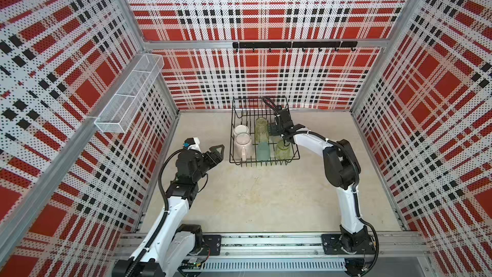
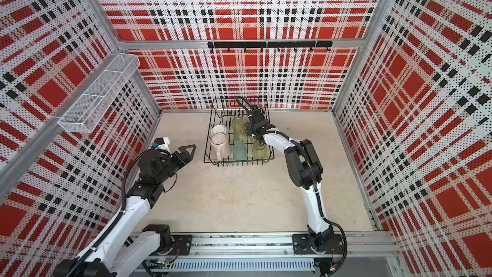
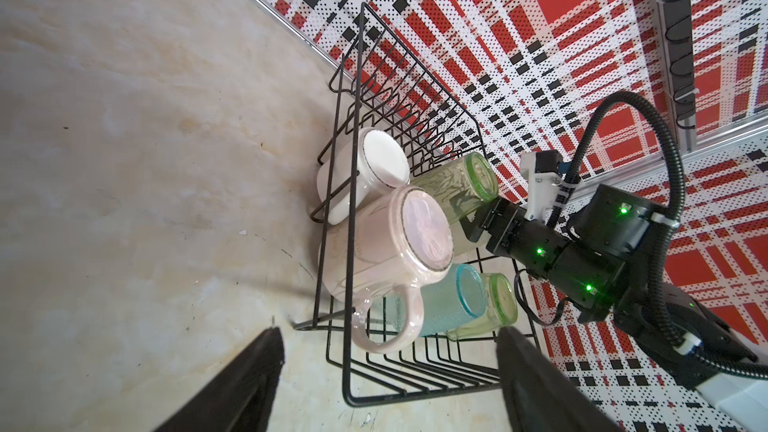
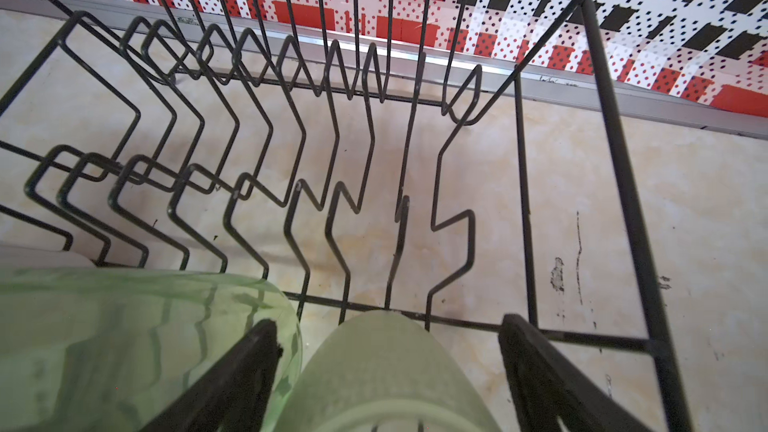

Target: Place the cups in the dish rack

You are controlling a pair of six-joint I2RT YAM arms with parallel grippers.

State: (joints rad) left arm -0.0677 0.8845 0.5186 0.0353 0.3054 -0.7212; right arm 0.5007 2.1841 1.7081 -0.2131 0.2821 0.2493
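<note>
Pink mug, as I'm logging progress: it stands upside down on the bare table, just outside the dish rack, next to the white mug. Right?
No. The pink mug stands upside down inside the dish rack, not outside it, next to the white mug. The left wrist view shows it within the rack's wire sides.

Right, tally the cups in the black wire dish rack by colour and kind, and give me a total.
White glossy mug: 1
Pale pink glossy mug: 1
Green translucent tumblers: 2
Teal translucent tumbler: 1
Pale frosted tumbler, seen clearly only in the right wrist view: 1
Total: 6, all inside the black wire dish rack.
</note>
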